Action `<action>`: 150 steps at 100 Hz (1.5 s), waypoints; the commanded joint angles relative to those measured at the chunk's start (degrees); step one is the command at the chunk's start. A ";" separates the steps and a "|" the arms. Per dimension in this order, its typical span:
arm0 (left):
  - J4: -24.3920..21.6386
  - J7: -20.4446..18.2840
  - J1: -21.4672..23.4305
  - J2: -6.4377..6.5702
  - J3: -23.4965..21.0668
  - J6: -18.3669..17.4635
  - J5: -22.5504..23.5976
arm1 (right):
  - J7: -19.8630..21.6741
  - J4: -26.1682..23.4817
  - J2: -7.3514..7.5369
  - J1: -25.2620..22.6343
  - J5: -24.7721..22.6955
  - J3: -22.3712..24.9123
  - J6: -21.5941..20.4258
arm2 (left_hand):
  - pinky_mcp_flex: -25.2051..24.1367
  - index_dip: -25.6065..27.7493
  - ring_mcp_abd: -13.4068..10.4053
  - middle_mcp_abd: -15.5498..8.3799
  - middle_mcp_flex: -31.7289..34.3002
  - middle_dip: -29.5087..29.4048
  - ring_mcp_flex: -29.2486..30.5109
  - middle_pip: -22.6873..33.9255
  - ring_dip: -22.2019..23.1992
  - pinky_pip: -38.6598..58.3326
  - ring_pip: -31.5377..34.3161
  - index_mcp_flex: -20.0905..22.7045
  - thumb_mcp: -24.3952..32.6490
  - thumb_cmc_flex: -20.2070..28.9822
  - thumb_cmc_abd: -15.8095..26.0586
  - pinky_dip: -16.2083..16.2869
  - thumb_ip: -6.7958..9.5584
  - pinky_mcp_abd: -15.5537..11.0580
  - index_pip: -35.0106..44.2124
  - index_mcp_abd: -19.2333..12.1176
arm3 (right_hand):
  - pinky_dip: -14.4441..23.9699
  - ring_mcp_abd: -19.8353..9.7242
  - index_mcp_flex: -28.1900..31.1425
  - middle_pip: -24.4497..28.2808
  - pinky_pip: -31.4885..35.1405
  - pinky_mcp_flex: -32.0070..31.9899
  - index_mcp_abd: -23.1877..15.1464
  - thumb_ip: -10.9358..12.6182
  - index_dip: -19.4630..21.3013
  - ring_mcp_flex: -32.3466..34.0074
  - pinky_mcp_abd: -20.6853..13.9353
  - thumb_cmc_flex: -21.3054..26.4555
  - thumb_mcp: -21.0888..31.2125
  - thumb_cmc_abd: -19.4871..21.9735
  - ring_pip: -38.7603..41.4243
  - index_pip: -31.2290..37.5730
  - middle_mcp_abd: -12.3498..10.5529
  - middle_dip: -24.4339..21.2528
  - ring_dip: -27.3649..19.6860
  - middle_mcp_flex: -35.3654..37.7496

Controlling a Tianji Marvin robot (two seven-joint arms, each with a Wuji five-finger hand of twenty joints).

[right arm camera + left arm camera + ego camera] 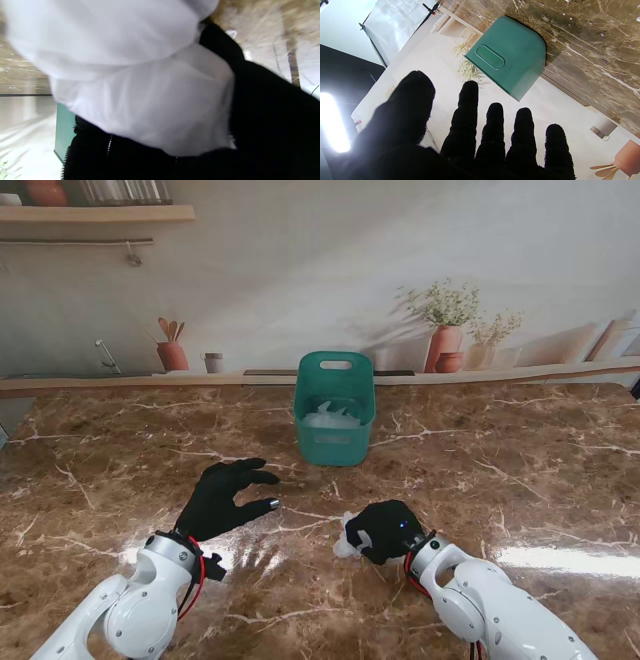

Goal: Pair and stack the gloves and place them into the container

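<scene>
A green container (335, 420) stands at the middle back of the marble table, with white translucent gloves (331, 417) lying inside it. My right hand (385, 529), in a black cover, is shut on a bunch of white gloves (349, 538) close to the table, nearer to me than the container. In the right wrist view those gloves (140, 82) fill most of the picture, and a sliver of the container (63, 127) shows behind. My left hand (228, 497) hovers open to the left with its fingers spread. The left wrist view shows the container (510, 56) beyond the fingertips (469, 90).
A printed kitchen backdrop with shelf, pots and plants (447, 330) rises behind the table's far edge. The marble table top (520, 470) stretches wide on both sides of the container. A bright studio light (332, 122) shows in the left wrist view.
</scene>
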 commanded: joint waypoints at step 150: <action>0.30 0.35 2.49 0.07 -1.03 0.56 -0.10 | -3.80 9.35 -10.02 33.34 17.45 -9.23 7.74 | -1.02 0.02 -2.90 -0.74 1.22 -0.67 -0.59 -1.36 -1.01 -2.44 -1.98 0.48 -3.18 0.67 2.52 0.55 1.94 -0.10 -0.17 -1.40 | -2.45 -0.84 3.27 3.37 3.85 4.96 -0.14 5.60 -4.08 4.52 -3.61 9.70 0.57 0.09 5.73 2.10 -2.63 2.79 1.24 5.39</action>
